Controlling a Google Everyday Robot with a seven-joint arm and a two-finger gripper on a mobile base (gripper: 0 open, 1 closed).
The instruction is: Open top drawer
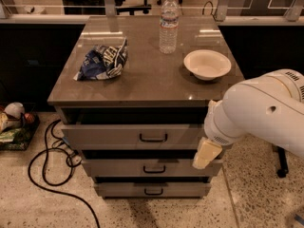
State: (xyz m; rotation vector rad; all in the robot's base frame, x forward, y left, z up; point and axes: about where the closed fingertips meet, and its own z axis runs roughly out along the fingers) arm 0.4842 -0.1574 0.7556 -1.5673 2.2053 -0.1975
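Fingers (pixel 206 154) (open or shut: can't tell) hang by rt end of top drawer (pixel 114 136).

No readable text, labels or numbers

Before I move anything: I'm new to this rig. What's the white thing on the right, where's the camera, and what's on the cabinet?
That white shape is the robot's one arm; the cream tip under it is its claw, low by the right end of the drawer fronts, well right of the black handle on the top drawer. It seems to hold nothing. One camera looks down at the cabinet's front. On the cabinet top sit a chip bag, a water bottle and a bowl.
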